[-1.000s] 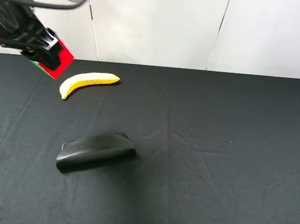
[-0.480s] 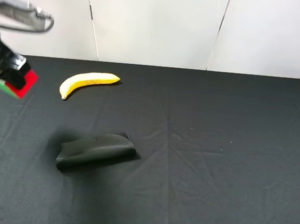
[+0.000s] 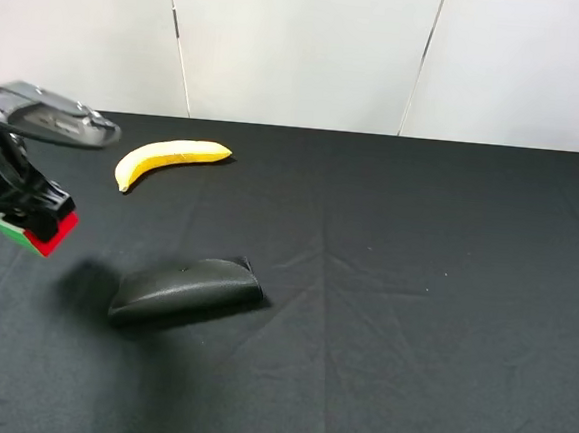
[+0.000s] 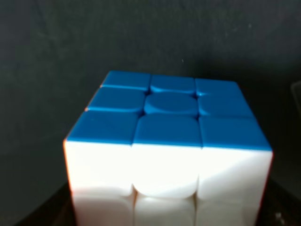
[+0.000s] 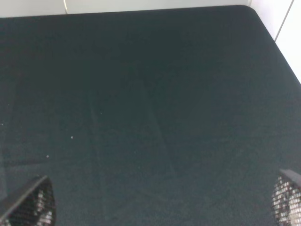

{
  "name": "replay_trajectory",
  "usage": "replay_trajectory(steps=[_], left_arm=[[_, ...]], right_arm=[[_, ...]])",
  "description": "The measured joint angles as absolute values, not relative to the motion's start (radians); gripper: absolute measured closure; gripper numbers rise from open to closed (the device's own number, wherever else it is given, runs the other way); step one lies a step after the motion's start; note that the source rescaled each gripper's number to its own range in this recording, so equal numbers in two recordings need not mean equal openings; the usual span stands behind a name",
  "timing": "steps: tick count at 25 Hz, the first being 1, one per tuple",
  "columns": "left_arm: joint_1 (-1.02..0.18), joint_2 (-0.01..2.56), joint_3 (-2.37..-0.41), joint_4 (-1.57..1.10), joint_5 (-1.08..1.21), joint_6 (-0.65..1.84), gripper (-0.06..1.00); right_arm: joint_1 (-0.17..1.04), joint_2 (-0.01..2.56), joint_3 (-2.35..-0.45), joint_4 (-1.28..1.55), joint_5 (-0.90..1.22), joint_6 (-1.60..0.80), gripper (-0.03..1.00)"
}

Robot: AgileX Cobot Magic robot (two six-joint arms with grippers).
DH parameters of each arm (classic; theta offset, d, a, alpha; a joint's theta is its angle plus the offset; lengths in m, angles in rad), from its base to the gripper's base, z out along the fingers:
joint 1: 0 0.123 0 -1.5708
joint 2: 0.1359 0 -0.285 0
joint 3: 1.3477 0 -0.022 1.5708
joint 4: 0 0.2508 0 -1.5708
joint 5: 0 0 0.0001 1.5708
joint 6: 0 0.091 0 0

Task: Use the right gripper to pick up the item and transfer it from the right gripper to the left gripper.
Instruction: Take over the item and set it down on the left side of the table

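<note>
The item (image 4: 168, 150) sits right between the jaws of the left gripper (image 3: 31, 218) — clamped there, lifted above the surface (image 3: 414, 287) — while the right gripper (image 5: 160, 207) is spread wide, holding nothing, far from it.

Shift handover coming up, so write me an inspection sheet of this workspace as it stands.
Surface: black cloth table, lightly creased, no spills seen.
Job's things: puzzle cube held in the left gripper, above the table at its left edge; blue and white faces fill the left wrist view, red and green show from the high camera.
Clutter: yellow banana at the back left; flat black pouch in front of it, apart from it.
Grippers: left shut on the cube; right gripper open, jaws wide apart over bare cloth, holding nothing.
Cables: a dark one looped along the left arm by its gripper.
Surroundings: white panelled wall behind the table.
</note>
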State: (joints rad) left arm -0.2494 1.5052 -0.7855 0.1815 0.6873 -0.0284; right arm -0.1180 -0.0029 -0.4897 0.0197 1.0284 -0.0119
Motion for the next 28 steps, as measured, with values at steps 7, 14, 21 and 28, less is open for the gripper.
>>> replay_trajectory(steps=[7, 14, 21, 28], left_arm=[[-0.249, 1.632, -0.786, 0.181, 0.591, -0.059, 0.94], [-0.242, 1.666, -0.786, 0.181, 0.554, -0.063, 0.94], [-0.223, 1.667, -0.786, 0.185, 0.535, -0.066, 0.94], [-0.221, 1.667, -0.786, 0.186, 0.51, -0.059, 0.77]], right_arm=[[-0.118, -0.003, -0.49, 0.02, 1.028, -0.012, -0.03], [-0.118, -0.003, -0.49, 0.02, 1.028, -0.012, -0.03], [-0.118, -0.003, -0.49, 0.02, 1.028, -0.012, -0.03], [-0.118, -0.003, -0.49, 0.02, 1.028, -0.012, -0.03]])
